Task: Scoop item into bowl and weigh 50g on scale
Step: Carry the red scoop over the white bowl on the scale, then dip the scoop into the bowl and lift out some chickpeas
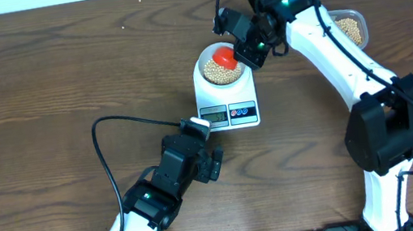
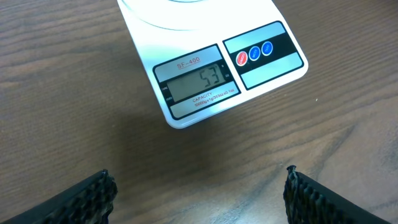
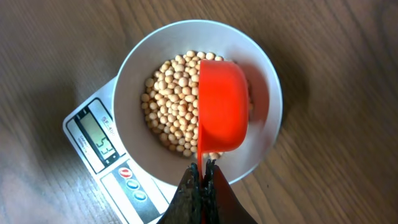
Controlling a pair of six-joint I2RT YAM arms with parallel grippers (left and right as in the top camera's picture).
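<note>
Right pincer (image 3: 200, 179): pinching red scoop (image 3: 222, 106) by its handle, over soybeans (image 3: 169, 106) in bowl (image 3: 268, 93).
Left pincer (image 2: 198, 186): hanging spread over desk (image 2: 62, 93), near scale (image 2: 155, 37).
Display (image 2: 198, 84): showing 53.

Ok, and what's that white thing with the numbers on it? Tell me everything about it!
The scale is a small white rectangle with rounded corners, smooth like plastic. Its grey display is on and reads 53. Beside that, a black panel holds three round buttons, one red and two blue. The scale lies flat on the brown wooden table. A white bowl of tan beans sits on top of it; nothing else touches it.
</note>
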